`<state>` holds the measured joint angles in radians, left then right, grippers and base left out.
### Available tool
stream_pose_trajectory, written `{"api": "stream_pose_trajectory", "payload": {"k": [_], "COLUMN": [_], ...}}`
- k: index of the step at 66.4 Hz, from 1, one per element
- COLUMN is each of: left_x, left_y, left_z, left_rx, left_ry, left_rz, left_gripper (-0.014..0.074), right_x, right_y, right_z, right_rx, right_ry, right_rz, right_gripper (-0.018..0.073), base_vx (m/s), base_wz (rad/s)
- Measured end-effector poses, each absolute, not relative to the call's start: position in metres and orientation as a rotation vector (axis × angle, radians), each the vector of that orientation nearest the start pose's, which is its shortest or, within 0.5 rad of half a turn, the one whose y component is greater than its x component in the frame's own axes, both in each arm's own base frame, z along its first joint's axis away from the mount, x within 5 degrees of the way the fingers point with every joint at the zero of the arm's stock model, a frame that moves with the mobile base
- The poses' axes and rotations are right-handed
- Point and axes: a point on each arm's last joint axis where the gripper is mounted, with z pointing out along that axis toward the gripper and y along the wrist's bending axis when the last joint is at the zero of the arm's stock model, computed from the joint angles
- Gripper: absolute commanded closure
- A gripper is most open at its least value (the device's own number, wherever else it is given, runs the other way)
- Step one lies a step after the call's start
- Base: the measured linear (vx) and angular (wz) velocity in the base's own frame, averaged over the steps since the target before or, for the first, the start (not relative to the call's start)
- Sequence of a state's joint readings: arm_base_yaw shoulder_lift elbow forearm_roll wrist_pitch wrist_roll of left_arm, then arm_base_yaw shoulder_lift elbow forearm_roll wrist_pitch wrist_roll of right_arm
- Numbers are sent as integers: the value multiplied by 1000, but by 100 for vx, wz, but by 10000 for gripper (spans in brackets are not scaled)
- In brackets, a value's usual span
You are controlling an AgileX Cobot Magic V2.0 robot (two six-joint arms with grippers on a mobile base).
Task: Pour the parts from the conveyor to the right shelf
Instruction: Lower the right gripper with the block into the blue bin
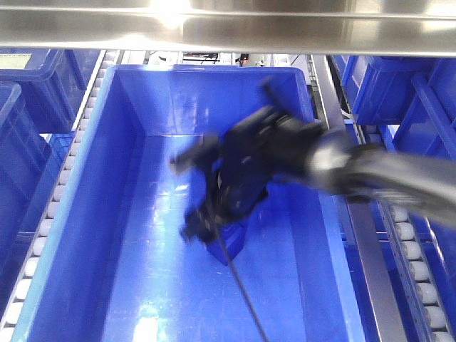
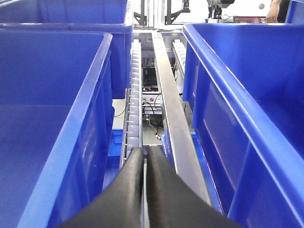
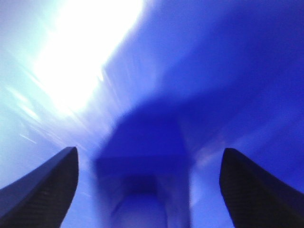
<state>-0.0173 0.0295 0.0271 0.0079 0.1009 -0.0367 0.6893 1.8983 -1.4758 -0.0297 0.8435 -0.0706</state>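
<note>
Below, right gripper (image 3: 148,190) (spread wide) — blue part (image 3: 142,161) between.

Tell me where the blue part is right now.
The blue part lies on the floor of the large middle bin on the shelf, just under the open right gripper in the front view.

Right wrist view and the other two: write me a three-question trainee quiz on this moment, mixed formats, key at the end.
1. True or false: the right gripper has its jaws spread apart.
2. The blue part lies: A) inside the middle blue bin; B) on a roller rail; C) between the left gripper's fingers.
3. Fill in: the left gripper points along a steel rail and its jaws are ____.

Key: 1 true; 2 A; 3 shut.
</note>
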Motion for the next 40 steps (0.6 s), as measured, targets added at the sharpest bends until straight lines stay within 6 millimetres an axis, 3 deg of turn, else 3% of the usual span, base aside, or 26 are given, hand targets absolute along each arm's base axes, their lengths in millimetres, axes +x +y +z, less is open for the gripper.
{"api": "stream_pose_trajectory", "payload": {"k": [10, 27, 40], "left_x": [60, 60, 60], "left_y": [-1, -1, -1], "left_z": [193, 193, 193], "left_rx": [-10, -10, -10], "left_ry": [1641, 1641, 1641], "left_rz": [-35, -35, -35], "left_gripper": [602, 602, 602], "right_x": [299, 260, 224], "right_y": [245, 212, 183], "right_z": [252, 267, 285], "right_rx": [-1003, -987, -922], "right_ry": [2463, 2424, 2277], "right_rz": [176, 193, 257], "right_gripper": [44, 141, 295], "base_vx": [0, 0, 0], "base_wz": [0, 0, 0]}}
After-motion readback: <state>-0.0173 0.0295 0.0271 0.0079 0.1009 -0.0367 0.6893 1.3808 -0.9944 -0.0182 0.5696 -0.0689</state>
